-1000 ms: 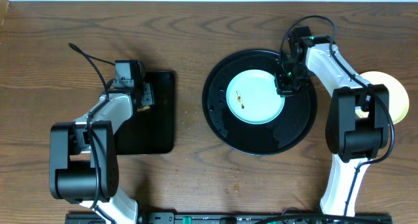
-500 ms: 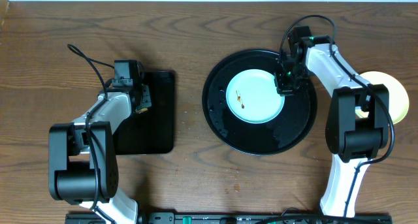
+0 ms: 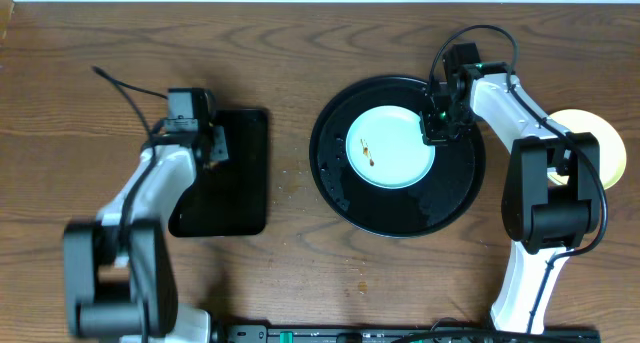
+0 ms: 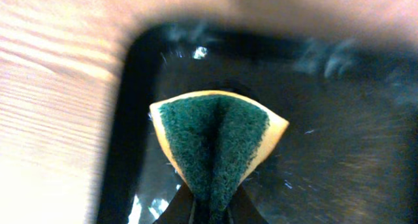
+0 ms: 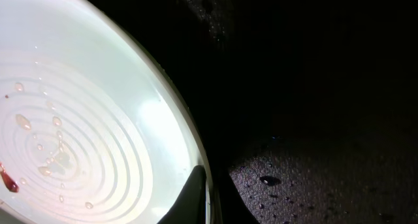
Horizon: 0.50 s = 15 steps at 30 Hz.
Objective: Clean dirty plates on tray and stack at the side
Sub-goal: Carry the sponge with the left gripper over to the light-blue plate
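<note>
Sponge (image 4: 219,142) (folded double) sits pinched in left hand (image 4: 210,209).

Left arm reaches forward from its base, lower links blurred, wrist angled right, left gripper (image 3: 214,148) pinched tight on a folded sponge (image 4: 215,145). Right arm folds up and back inward, right gripper (image 3: 437,130) pointing down, fingers (image 5: 194,188) closed across the plate (image 5: 78,119) rim.
</note>
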Each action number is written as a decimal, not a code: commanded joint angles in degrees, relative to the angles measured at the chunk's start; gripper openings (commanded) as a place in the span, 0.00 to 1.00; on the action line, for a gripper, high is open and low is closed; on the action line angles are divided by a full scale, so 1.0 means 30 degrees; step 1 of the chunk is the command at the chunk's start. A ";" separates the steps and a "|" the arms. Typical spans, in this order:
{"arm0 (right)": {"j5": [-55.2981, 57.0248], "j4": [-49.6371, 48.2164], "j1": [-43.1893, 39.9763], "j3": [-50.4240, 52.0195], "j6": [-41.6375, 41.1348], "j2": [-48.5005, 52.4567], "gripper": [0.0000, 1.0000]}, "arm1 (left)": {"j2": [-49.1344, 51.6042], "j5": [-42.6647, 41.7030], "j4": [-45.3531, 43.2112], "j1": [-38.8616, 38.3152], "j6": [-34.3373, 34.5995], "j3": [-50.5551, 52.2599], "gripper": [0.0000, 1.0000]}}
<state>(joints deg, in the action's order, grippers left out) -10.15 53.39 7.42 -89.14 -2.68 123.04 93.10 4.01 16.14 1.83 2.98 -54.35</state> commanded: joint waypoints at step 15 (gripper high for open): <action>-0.0306 -0.0255 0.1115 0.0233 -0.0291 -0.1406 0.01 | -0.7497 -0.3126 0.4758 0.0087 0.1231 -0.0408 0.07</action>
<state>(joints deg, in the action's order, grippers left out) -11.11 52.86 9.19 -88.95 -2.81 120.53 70.39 -4.38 29.85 1.83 5.96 -54.52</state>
